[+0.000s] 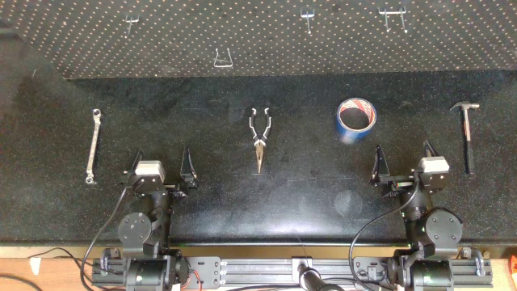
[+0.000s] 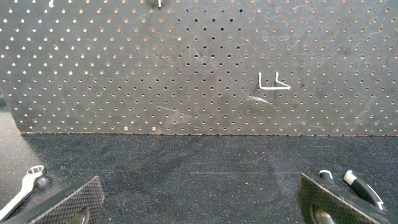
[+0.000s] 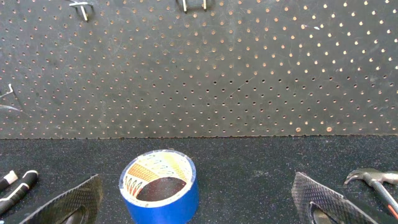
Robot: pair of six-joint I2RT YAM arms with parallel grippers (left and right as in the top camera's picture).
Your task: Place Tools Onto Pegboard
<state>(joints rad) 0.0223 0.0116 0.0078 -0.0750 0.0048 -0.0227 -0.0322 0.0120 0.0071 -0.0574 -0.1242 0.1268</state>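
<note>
Presently: nothing hung; pegboard (image 1: 266,36) at 12 o'clock, hooks (image 1: 223,58) bare.
Wrench (image 1: 94,146): on the table (image 1: 307,174), 9 o'clock; flat and thin, a pinch could skid off.
Left gripper (image 1: 161,167): jaws apart, empty.
Pliers (image 1: 259,139): centre; splayed handles may swing off a hook.
Tape (image 1: 355,118): 1 o'clock, lying flat; missing the hook drops it.
Right gripper (image 1: 401,166): jaws apart, empty.
Hammer (image 1: 466,133): 3 o'clock; head-heavy, may tip.
Views: right wrist shows tape's patterned inside; top shows wrench through hammer together.

Blk arms (image 1: 145,217), carbon-weave fingers (image 2: 62,202) — blk cables (image 1: 358,236)
</note>
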